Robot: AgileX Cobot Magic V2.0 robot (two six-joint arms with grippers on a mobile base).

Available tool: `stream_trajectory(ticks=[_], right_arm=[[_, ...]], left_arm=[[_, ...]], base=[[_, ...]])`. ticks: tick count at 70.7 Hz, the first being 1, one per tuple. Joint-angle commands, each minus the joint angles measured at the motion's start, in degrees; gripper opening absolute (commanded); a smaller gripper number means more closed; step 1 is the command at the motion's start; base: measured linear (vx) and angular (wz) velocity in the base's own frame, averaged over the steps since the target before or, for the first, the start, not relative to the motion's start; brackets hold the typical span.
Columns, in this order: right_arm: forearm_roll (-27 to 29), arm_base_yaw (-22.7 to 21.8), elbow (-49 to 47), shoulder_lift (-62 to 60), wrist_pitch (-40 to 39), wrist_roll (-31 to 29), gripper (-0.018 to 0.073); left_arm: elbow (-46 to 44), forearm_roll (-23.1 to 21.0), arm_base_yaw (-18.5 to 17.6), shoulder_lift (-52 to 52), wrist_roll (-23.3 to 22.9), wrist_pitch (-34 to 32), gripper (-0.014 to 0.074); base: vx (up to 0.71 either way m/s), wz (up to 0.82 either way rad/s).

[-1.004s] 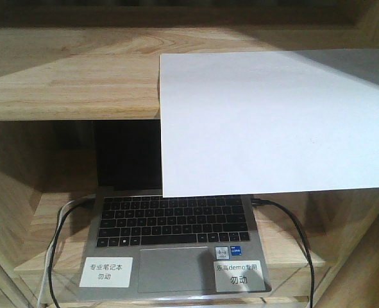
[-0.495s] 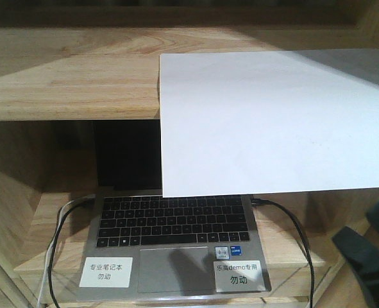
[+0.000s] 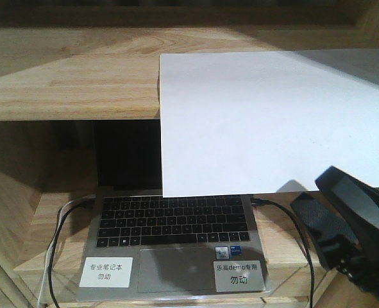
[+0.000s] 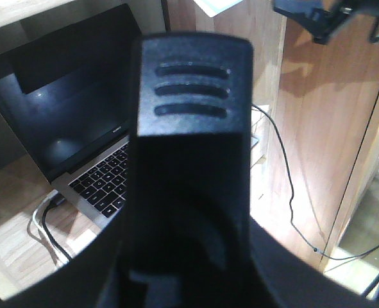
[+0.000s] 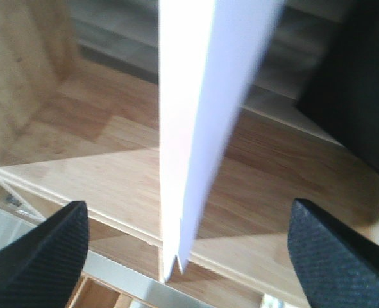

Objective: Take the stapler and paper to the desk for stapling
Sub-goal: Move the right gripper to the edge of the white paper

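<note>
Nearest the front camera, the right gripper (image 3: 313,188) stands at the lower right with its jaws spread wide, its two black fingers (image 5: 38,253) well apart in the wrist view. The near corner of the paper (image 3: 266,122) hangs between them, seen edge-on and touching neither pad. The left gripper (image 4: 192,128) fills its own camera with its two black fingers pressed together, so it is closed. Beyond it sits an open laptop (image 3: 173,221) with a dark screen, two white labels (image 3: 106,271) on its palm rest and a black cable (image 3: 298,231) running off to the right. Above and behind the laptop, the white sheet lies flat on a light-wood shelf board (image 3: 74,77), its front part overhanging the board's edge above the keyboard.
</note>
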Motion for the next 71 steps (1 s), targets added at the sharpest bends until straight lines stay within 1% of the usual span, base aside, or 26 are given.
stream_trajectory(ticks=[1,11,17,25,34,42,50,62,71], right_arm=[[1.6,0.1,-1.6,2.7,-7.8,-2.2,0.0592],[2.9,0.1,-1.6,5.2,-11.6,-4.4,0.0592],[4.9,0.1,-1.6,6.2,-15.3,-7.8,0.0592],[7.5,0.1,-1.6,7.2,-18.3,-11.3,0.0592],[9.4,0.1,-1.6,8.4,-20.6,-13.2,0.0592],[10.7,0.1,-1.7,10.3,-22.7,-13.7,0.0592],[10.8,0.1,-2.1,13.0,-26.9,-13.7,0.0592],[10.1,0.1,-5.3,15.0,-27.2,-14.3,0.0592],[10.6,0.1,-6.5,15.7,-27.7,-14.5,0.0592]], left_arm=[[-1.2,-1.5,-0.2,1.1,-0.1,-6.3,-0.0007],[-1.2,-1.5,-0.2,1.1,-0.1,-6.3,-0.0007],[-1.2,-1.5,-0.2,1.1,-0.1,-6.3,-0.0007],[-1.2,-1.5,-0.2,1.1,-0.1,-6.3,-0.0007],[-1.2,-1.5,-0.2,1.1,-0.1,-6.3,-0.0007],[-1.2,-1.5,-0.2,1.1,-0.1,-6.3,-0.0007],[-1.2,-1.5,-0.2,1.1,-0.1,-6.3,-0.0007],[-1.2,-1.5,-0.2,1.1,-0.1,-6.3,-0.0007],[-1.2,-1.5,-0.2,1.1,-0.1,-6.3,-0.0007]], base=[[0.0,0.0],[0.0,0.0],[0.0,0.0],[0.0,0.0],[0.0,0.0],[0.0,0.0],[0.0,0.0],[0.0,0.0],[0.0,0.0]])
